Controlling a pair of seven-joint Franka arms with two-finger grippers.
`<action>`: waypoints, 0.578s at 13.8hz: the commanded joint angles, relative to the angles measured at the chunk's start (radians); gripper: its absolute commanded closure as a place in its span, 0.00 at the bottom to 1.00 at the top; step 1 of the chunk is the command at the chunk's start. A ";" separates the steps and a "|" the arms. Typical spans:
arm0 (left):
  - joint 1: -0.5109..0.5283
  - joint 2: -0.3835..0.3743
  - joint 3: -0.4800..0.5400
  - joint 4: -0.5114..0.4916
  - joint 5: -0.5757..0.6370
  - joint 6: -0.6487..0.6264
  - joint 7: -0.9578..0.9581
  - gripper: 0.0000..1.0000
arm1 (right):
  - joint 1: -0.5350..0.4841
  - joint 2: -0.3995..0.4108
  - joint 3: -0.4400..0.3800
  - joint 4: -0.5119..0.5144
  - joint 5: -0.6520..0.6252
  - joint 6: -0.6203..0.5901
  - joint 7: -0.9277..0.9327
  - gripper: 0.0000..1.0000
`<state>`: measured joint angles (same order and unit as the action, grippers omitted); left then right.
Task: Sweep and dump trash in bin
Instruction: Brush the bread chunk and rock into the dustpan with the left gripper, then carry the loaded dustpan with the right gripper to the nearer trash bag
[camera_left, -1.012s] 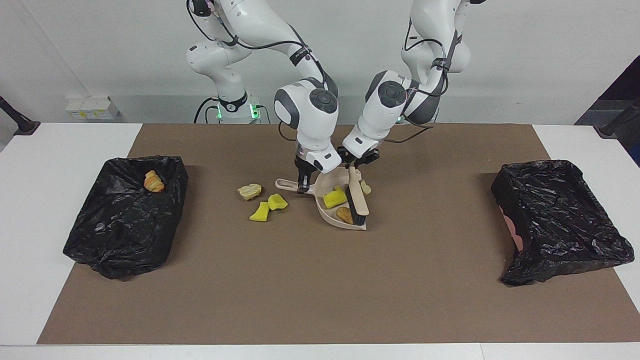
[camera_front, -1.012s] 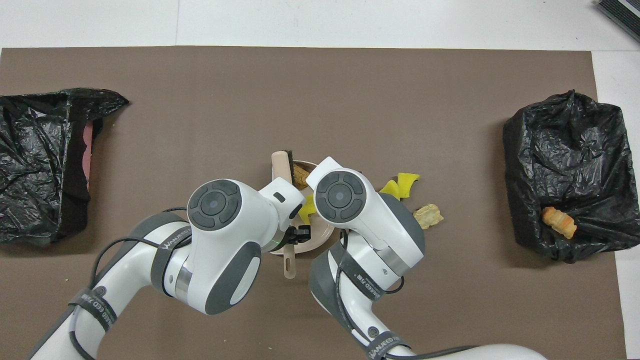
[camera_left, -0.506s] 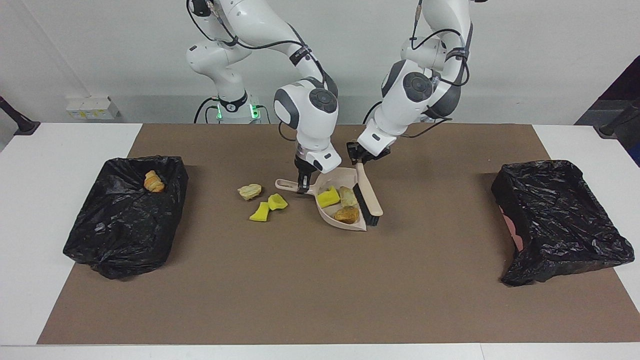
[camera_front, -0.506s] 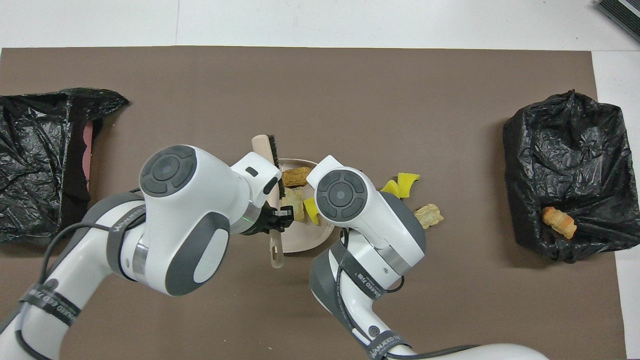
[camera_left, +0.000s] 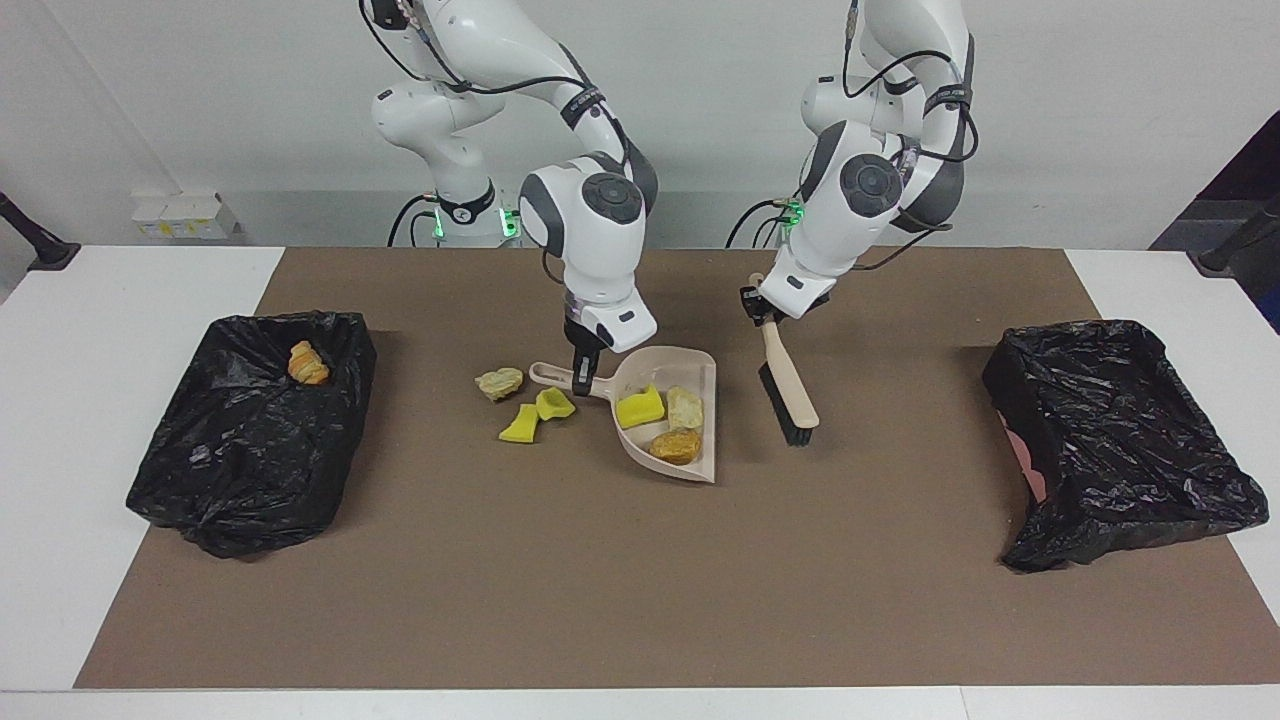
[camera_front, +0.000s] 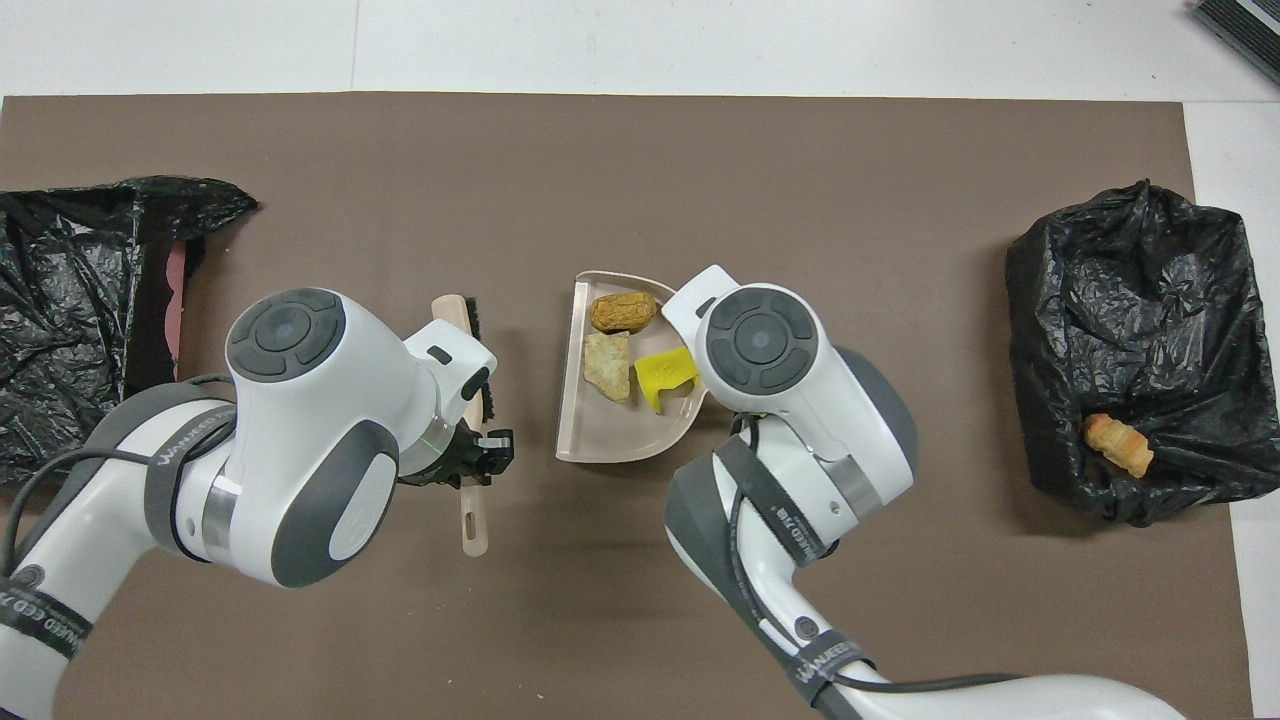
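The right gripper (camera_left: 581, 360) is closed on the handle of the beige dustpan (camera_left: 690, 470), which points toward the right arm's end of the table while the pan's open mouth faces the left arm's end. In the pan lie three pieces of trash: a yellow sponge piece (camera_left: 640, 407), a cream lump (camera_left: 685, 407) and an orange-brown lump (camera_left: 677, 446). The pan is held level in the air, well above the brown mat (camera_left: 640, 600).

The left gripper (camera_left: 761, 307) is clamped on the handle of the brush (camera_left: 790, 395), which hangs beside the pan toward the left arm's end, apart from it, its long axis running from the gripper down and away from the robots, bristles low over the mat.

Three more scraps lie on the mat just past the pan's handle, toward the right arm's end: a cream lump (camera_left: 499, 382) and two yellow sponge pieces (camera_left: 555, 403) (camera_left: 519, 424).

The relation that matters is that the black-lined bin (camera_left: 200, 500) at the right arm's end lies on the handle side of the pan, well apart from it, with a bread-like lump (camera_left: 307, 362) already inside. So the right arm, holding the loaded pan, is probably the one to carry it there, over the loose scraps. The other lined bin (camera_left: 1150, 500) lies on the mouth side, past the brush.
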<state>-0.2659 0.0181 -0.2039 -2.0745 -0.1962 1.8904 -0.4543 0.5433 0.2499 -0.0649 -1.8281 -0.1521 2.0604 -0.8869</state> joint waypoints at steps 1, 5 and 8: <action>0.010 -0.050 -0.005 -0.052 0.053 -0.033 0.011 1.00 | -0.072 -0.046 0.007 0.027 0.052 -0.060 -0.089 1.00; -0.006 -0.075 -0.006 -0.076 0.104 -0.079 0.003 1.00 | -0.179 -0.081 0.004 0.055 0.092 -0.137 -0.171 1.00; -0.070 -0.101 -0.026 -0.084 0.104 -0.139 -0.073 1.00 | -0.279 -0.083 -0.001 0.119 0.112 -0.186 -0.246 1.00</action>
<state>-0.2841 -0.0315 -0.2234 -2.1234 -0.1094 1.7729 -0.4670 0.3206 0.1751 -0.0711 -1.7484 -0.0725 1.9071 -1.0657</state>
